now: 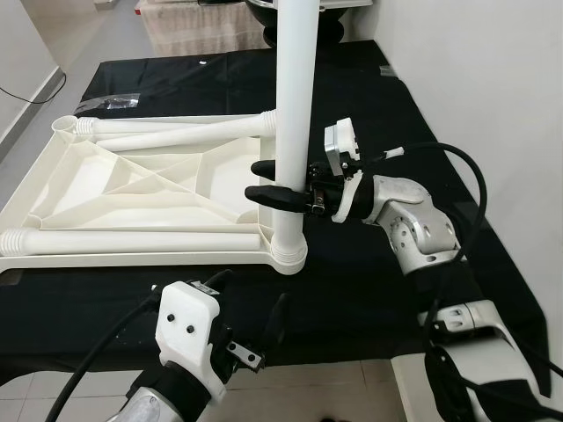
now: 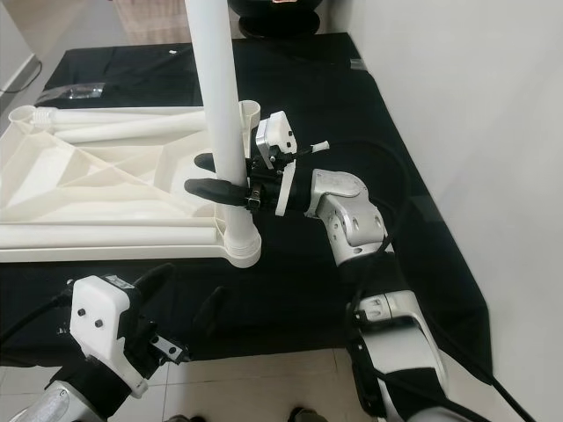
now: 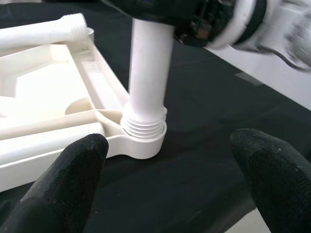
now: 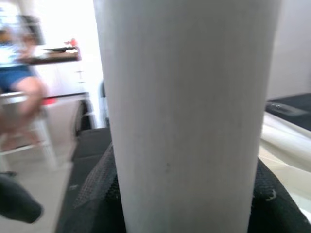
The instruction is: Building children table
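Leg [image 1: 293, 105] upright in tabletop [image 1: 132, 189] corner, right end effector [image 1: 273, 180] clamping it

1. Black cloth [image 1: 369, 105] covers the work surface, filling most of the frame; its near edge hangs over at the bottom.
2. Pale tiled floor [image 1: 317, 387] shows along the bottom edge, and more grey floor [image 1: 84, 35] at upper left.
3. White wall [image 1: 493, 79] runs down the right side, close beside the cloth.
4. White baseboard [image 1: 31, 110] with a thin dark cable sits at far left.
5. Beige rug or fabric [image 1: 202, 31] lies at top centre, a dark round object [image 1: 339, 26] beside it.
6. Right wrist view, upper left: bright blurred room, a seated person [image 4: 22, 77] on a white chair, a shelf [image 4: 53, 56] behind.
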Controlling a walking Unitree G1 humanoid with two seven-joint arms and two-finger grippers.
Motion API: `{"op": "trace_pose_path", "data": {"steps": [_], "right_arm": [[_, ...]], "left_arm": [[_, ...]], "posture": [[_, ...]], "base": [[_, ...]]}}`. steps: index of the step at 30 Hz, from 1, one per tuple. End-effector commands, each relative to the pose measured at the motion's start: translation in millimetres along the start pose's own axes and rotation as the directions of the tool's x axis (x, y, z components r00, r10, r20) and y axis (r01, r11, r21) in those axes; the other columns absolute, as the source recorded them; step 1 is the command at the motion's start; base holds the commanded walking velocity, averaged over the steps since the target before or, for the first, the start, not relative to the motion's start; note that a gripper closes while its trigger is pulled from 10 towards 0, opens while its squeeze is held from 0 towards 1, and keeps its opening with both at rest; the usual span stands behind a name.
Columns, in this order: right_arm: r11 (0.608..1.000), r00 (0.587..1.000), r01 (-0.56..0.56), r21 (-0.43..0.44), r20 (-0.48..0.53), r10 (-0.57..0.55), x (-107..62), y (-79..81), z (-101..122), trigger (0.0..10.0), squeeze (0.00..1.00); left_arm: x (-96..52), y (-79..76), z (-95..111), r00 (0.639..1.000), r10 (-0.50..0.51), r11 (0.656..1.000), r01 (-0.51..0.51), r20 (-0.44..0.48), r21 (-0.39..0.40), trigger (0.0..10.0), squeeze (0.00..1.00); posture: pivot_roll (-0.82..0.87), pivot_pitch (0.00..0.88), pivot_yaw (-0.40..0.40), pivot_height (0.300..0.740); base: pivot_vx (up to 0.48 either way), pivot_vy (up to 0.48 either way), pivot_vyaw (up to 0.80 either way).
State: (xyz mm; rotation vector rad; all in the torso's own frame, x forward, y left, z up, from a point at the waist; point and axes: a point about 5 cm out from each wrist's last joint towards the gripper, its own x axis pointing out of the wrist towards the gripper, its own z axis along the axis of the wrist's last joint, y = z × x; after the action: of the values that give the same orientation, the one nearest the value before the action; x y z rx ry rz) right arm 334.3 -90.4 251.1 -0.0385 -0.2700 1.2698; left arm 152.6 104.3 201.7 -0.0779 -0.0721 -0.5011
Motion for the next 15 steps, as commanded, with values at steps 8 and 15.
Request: {"op": "trace_pose_path", "data": {"steps": [8,15], "right_arm": [[0.738,0.726,0.668,-0.094,-0.136,-0.674,-9.4,36.3,-45.4,0.0,0.00],[0.756,0.744,0.654,-0.039,-0.146,-0.651,15.5,63.3,-53.6,0.0,0.00]], "left_arm": [[-2.1,-0.8,-0.6,1.000,-0.004,1.000,0.004,-0.012,0.010,10.0,0.00],[-0.2,0.5,-1.9,1.000,-0.013,1.000,0.013,-0.012,0.015,10.0,0.00]], "posture": [[0.15,0.204,-0.026,0.740],[0.14,0.174,-0.020,0.740]], "base": [[0.000,0.000,0.00],[0.000,0.000,0.00]]}}
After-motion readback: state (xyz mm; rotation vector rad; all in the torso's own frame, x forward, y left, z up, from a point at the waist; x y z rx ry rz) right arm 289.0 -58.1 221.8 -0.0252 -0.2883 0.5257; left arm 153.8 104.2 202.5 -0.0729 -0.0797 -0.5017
